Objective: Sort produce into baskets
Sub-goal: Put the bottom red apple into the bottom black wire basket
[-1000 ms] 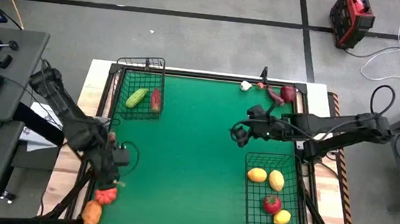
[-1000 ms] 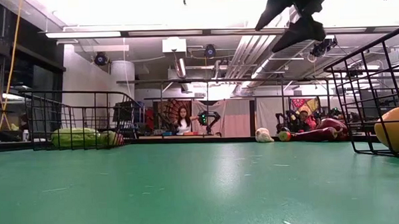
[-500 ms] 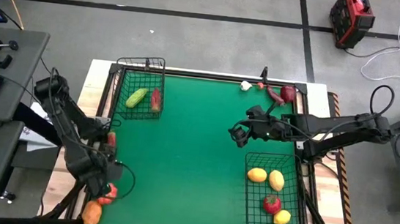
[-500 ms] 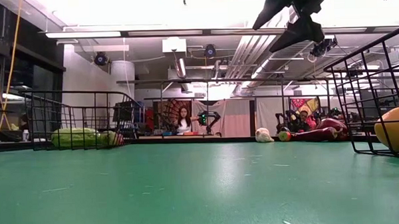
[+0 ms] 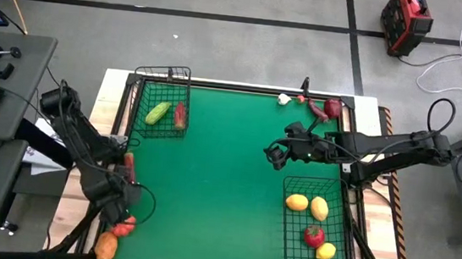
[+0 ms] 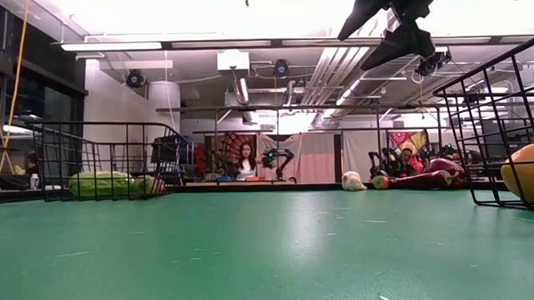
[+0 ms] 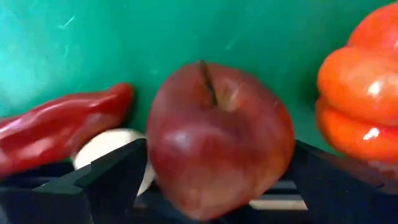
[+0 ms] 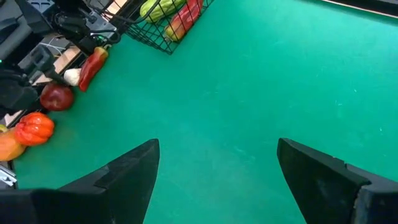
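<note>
Reaching over the table's 8 o'clock corner, the left gripper [image 7: 211, 180] stands wide, its fingers flanking a dark red apple [image 7: 217, 137] but not yet closed on it. The apple lies dead ahead, stem end away from the wrist, with a red pepper [image 7: 59, 127] and a white piece [image 7: 106, 146] on one side and an orange pepper [image 7: 360, 93] on the other. The right gripper [image 5: 275, 153] hovers open and empty near centre, well apart; the left arm is plainly nearer. The fruit basket [image 5: 314, 252] lies at 4 o'clock.
</note>
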You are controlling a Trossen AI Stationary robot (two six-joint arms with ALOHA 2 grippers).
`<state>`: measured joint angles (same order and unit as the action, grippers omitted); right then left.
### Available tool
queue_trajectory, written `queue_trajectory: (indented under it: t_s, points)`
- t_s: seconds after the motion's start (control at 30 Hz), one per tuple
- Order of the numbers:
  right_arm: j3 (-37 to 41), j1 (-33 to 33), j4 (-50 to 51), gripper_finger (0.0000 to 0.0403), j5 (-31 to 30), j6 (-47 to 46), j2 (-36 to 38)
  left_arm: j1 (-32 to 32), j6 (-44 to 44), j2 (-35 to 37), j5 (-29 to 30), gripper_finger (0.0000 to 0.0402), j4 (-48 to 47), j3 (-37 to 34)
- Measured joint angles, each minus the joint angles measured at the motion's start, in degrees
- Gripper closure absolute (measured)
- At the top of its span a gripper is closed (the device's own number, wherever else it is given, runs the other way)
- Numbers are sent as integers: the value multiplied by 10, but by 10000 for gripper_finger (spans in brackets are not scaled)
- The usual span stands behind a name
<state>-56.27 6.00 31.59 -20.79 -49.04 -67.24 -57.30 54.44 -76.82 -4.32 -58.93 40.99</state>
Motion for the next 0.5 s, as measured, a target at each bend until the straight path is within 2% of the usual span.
queue_trajectory:
  t_s: [0.17, 0.33, 0.5]
  points:
    - [0, 0, 0, 84, 0, 0, 0, 10, 30, 0, 5, 52, 39, -15]
    - [0, 0, -1, 84, 0, 0, 0, 22, 62, 0, 3, 133, 41, -15]
    - [0, 0, -1, 84, 0, -13, 0, 32, 59, 0, 1, 133, 39, -10]
